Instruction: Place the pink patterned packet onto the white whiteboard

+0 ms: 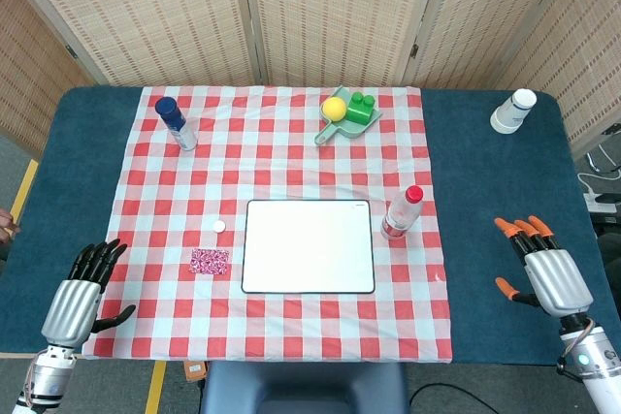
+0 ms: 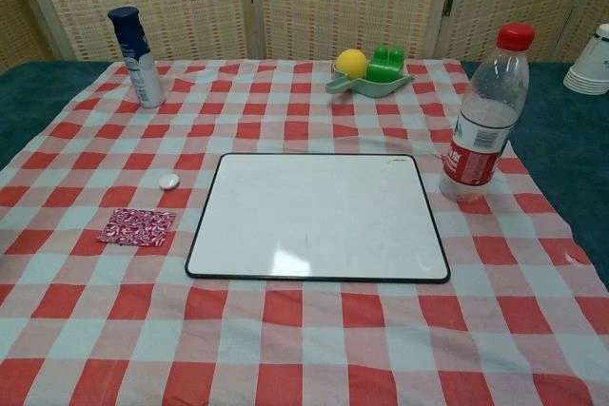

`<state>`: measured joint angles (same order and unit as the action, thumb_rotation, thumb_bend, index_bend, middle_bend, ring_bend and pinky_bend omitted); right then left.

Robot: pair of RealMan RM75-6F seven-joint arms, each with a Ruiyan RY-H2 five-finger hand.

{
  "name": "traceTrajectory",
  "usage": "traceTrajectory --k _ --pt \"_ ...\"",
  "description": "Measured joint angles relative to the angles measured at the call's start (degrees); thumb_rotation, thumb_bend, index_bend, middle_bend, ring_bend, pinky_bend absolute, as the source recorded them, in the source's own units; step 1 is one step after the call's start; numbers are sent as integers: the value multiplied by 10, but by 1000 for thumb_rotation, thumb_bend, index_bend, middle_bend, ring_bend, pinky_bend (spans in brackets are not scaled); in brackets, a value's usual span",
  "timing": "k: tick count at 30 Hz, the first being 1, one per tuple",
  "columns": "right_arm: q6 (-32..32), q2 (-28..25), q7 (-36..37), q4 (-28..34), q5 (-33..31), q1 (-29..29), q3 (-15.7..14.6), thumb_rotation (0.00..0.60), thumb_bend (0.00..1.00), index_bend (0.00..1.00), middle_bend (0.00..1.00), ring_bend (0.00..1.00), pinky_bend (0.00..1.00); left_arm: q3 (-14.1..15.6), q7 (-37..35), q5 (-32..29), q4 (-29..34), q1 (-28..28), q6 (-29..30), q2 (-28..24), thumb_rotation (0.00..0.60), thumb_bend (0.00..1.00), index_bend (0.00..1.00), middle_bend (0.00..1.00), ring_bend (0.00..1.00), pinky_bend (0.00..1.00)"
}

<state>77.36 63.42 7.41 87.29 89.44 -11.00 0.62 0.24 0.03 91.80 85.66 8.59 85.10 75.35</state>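
packet: pink patterned packet (image 1: 210, 261) lies flat on the checked cloth (image 1: 291, 327), just left of the whiteboard (image 1: 309, 246), not touching it (a narrow strip of cloth shows between the two in the chest view).

packet axis: long side runs roughly left-right, parallel to the whiteboard's near edge; the short ends face the board and the left robot hand's side.

left robot hand: left robot hand (image 1: 85, 291) hovers at the worktop's near-left corner, over the blue worktop (image 1: 58, 172) beside the cloth's edge, fingers spread, holding nothing.

right robot hand: right robot hand (image 1: 541, 267) is over the blue surface far right, fingers apart, empty too.

nearer hand: left, clearly. Packet sits ahead of it and to its right; the right robot hand is well apart, w/ the whole board and the water bottle (image 1: 402, 212) in between.

direction of carry: packet to board is a short shift rightward, so prob. a left-hand job: reach fwd and inward, pinch across the short width, lift, set down on white.

clutter nr packet: small white cap (image 1: 220, 227) just beyond it, toward the far side (close enough to get nudged on approach).

step: judged not begun; packet untouched, board bare.
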Motion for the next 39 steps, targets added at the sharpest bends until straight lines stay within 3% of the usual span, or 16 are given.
traceTrajectory --k 16,18,21,22,23,25,29,31,34,39 --pt "10 -3 4 2 4 4 -1 600 211 37 140 20 74 -1 11 3 16 1 1 -9 600 185 0 0 0 28" --pt "11 -3 5 2 3 5 0 600 211 37 140 20 74 -2 15 3 17 3 0 -9 600 186 0 0 5 76" --pt "9 -4 5 3 2 4 1 600 212 37 140 20 74 -7 27 5 19 7 1 -7 600 186 0 41 210 333" --pt "8 -3 4 3 3 3 0 600 211 37 140 20 74 -9 32 8 22 9 2 -8 600 187 0 123 381 508" --pt "8 -3 3 2 4 3 0 600 211 37 140 20 74 -11 34 11 23 10 4 -8 600 190 0 194 484 604" --pt "5 -2 1 2 4 2 0 600 211 37 140 20 74 -16 42 16 32 14 8 -9 600 198 32 479 763 818" --pt "-3 1 -2 0 2 0 -2 600 212 37 140 20 74 -20 75 17 77 28 -11 -17 600 210 233 903 991 990" --pt "-3 1 -4 1 3 -1 -2 600 212 37 140 20 74 -20 105 5 102 39 -42 -22 600 213 225 968 1000 1000" --pt "0 1 -4 2 3 0 -2 600 211 37 140 20 74 -21 178 -28 134 56 -94 -28 600 214 143 979 1000 1000" --pt "-7 1 -4 1 0 -2 -2 600 212 37 140 21 74 -30 319 -105 180 89 -159 -15 600 213 197 982 1000 1000"
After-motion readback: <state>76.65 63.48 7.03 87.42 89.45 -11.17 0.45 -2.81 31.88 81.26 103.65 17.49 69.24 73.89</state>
